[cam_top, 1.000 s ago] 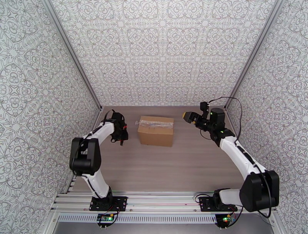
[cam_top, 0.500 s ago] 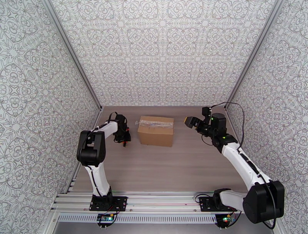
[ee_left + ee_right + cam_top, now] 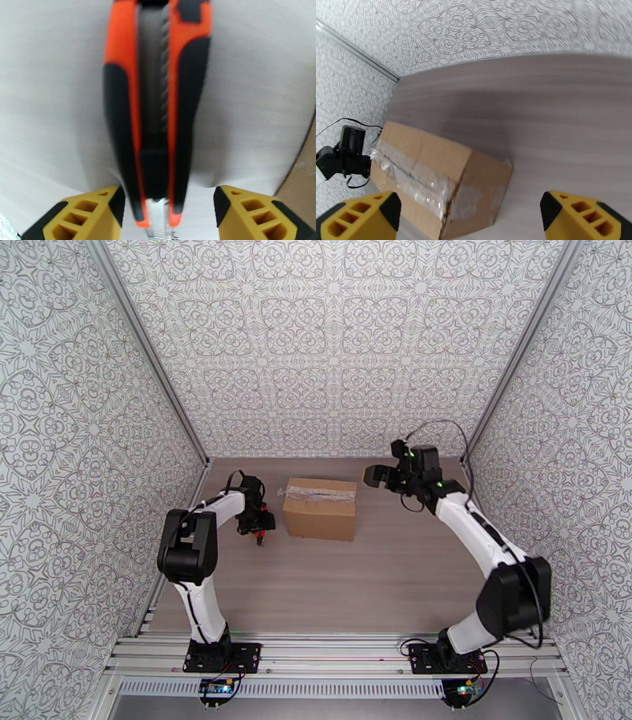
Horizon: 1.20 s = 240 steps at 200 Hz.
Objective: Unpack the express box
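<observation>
**Knife between parted jaws, box taped**

Left gripper (image 3: 168,199): jaws apart, utility knife (image 3: 154,98) between them, with a gap on one side. Right gripper (image 3: 471,205): jaws wide, empty. Express box (image 3: 319,508) sits on the table (image 3: 332,587) between both grippers, flaps down.

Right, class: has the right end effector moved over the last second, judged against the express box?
Yes. The right end effector has moved left in the top view, closing in on the express box, which has stayed put.
</observation>
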Tool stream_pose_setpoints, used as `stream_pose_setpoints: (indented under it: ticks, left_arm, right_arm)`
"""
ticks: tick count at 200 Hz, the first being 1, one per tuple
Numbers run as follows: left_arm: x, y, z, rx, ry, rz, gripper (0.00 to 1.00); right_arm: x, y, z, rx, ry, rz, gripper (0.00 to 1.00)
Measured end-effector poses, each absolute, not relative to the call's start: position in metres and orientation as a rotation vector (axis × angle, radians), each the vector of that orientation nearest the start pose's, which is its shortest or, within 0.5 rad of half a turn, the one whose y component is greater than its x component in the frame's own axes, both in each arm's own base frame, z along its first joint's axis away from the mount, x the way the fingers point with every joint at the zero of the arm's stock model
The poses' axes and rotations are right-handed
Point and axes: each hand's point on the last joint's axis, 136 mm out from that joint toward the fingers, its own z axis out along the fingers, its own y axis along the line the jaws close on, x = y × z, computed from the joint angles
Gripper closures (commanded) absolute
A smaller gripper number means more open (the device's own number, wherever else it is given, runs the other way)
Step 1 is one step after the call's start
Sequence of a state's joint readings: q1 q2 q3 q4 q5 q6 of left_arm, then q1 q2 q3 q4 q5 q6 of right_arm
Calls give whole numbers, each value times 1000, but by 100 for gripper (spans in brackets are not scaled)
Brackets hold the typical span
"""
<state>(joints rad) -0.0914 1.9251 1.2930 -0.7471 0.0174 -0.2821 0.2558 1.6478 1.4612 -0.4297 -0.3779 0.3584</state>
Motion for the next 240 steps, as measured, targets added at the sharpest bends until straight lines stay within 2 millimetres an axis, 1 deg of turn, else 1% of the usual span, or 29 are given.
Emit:
stream_pose_setpoints:
  ticks: [12, 18, 32, 46, 59, 68, 75, 88, 99, 109, 126, 141, 150, 167, 186, 208, 219, 240]
  left_arm:
    - [386, -35, 33, -285, 2915, -46, 35]
    - [385, -33, 41, -282, 2890, -33, 35]
    - [383, -35, 71, -260, 2805, -29, 35]
    - [380, -40, 107, -231, 2706, -53, 37]
    - [378, -46, 135, -203, 2630, -85, 40]
    - [374, -52, 148, -185, 2596, -114, 42]
    - [371, -56, 152, -169, 2584, -139, 44]
    - [361, -70, 152, -126, 2580, -192, 49]
    - [349, -85, 145, -69, 2599, -232, 53]
    - [337, -103, 137, -6, 2625, -277, 56]
    - [323, -127, 126, 87, 2653, -333, 56]
    - [317, -137, 120, 122, 2660, -372, 56]
    - [318, -140, 120, 127, 2655, -388, 55]
    - [327, -146, 121, 135, 2627, -417, 54]
    - [338, -154, 118, 149, 2624, -450, 52]
    - [353, -162, 120, 176, 2607, -469, 50]
    - [357, -162, 120, 188, 2599, -465, 49]
    - [367, -161, 122, 212, 2586, -450, 46]
  right_arm:
    - [466, 197, 255, -169, 2244, 742, 1]
    - [473, 203, 254, -198, 2248, 738, 1]
    - [487, 218, 250, -263, 2259, 735, 1]
    - [499, 235, 243, -331, 2275, 742, 1]
    - [506, 248, 235, -385, 2289, 749, 1]
    - [508, 257, 227, -414, 2302, 760, 1]
    - [507, 264, 220, -439, 2313, 772, 1]
    - [502, 275, 208, -476, 2337, 810, 2]
    - [496, 283, 202, -497, 2352, 846, 2]
    - [491, 288, 200, -515, 2358, 879, 2]
    - [484, 294, 199, -540, 2357, 942, 4]
    - [478, 297, 196, -560, 2348, 990, 6]
    - [474, 297, 197, -565, 2340, 1014, 7]
    - [459, 295, 197, -574, 2346, 1060, 9]
    - [436, 292, 196, -582, 2363, 1117, 11]
    - [405, 286, 187, -570, 2416, 1160, 12]
    - [392, 282, 184, -564, 2436, 1164, 12]
    - [366, 276, 183, -541, 2468, 1177, 13]
